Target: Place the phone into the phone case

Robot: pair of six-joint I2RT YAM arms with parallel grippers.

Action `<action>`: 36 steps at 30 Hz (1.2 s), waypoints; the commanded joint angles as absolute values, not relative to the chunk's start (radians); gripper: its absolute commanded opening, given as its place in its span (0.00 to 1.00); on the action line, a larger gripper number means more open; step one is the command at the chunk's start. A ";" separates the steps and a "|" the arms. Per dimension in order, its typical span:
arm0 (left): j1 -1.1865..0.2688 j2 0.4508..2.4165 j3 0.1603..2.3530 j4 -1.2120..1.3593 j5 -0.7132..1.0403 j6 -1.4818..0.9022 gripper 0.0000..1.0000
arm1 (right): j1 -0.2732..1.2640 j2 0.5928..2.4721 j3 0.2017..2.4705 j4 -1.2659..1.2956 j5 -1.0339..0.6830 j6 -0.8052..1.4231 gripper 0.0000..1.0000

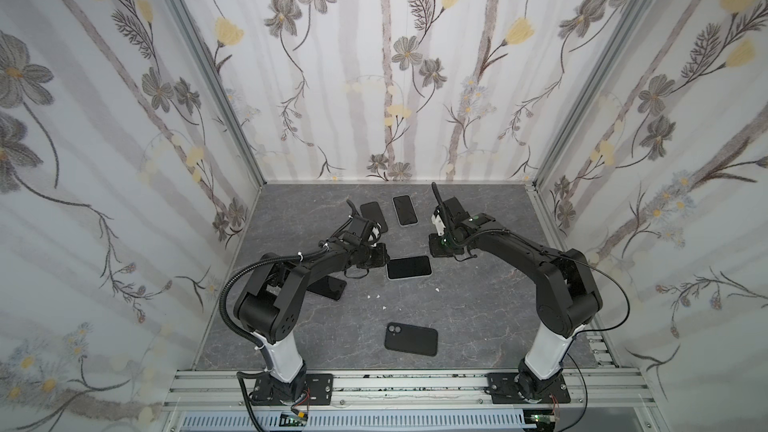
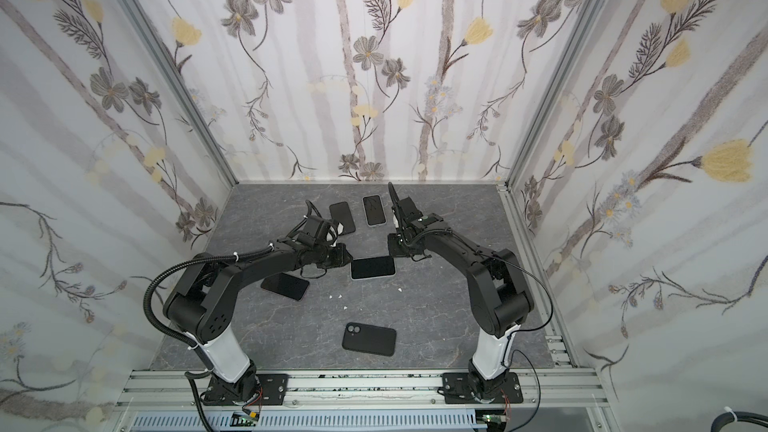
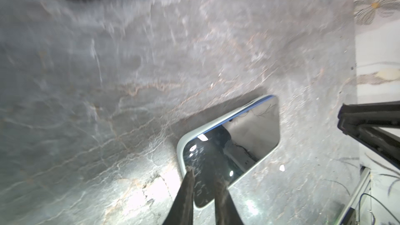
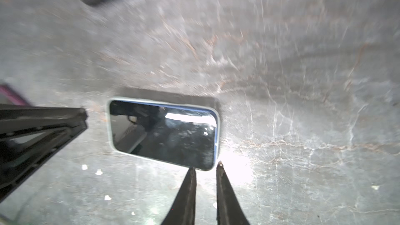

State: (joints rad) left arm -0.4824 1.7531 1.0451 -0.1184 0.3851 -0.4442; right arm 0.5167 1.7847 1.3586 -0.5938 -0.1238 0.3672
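The phone (image 1: 409,268) (image 2: 372,268) lies screen up mid-table. A pale case rim runs round it, and a blue edge shows along one side (image 3: 238,139) (image 4: 164,135). A black phone case (image 1: 411,339) (image 2: 368,338) lies back up near the front, apart from both arms. My left gripper (image 1: 379,258) (image 3: 204,173) is at the phone's left end. Its fingers stand a little apart over that corner of the screen. My right gripper (image 1: 435,252) (image 4: 205,166) hovers at the phone's right end. It stands slightly open, with its tips at a corner and nothing between them.
Two more phones lie at the back: a dark one (image 1: 374,216) and a white-rimmed one (image 1: 404,209). Another dark phone (image 1: 328,286) is partly under the left arm. Small white crumbs (image 1: 376,297) dot the grey marble-patterned table (image 1: 478,317). Walls close off three sides.
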 commanded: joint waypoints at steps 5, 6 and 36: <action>-0.468 1.727 1.159 -0.224 0.403 -0.381 0.21 | 0.518 1.692 1.363 -0.512 -0.097 0.307 0.20; -0.466 1.722 1.172 -0.232 0.402 -0.372 0.21 | 0.518 1.677 1.356 -0.494 -0.091 0.307 0.21; -0.452 1.768 1.141 -0.228 0.432 -0.323 0.37 | 0.434 1.469 1.125 -0.208 -0.223 0.188 0.53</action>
State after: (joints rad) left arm -0.4526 1.7531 1.1351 -0.2024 0.4110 -0.3069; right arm 0.4625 1.4235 1.0775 -0.1551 -0.1131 0.1818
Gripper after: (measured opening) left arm 0.366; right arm 0.540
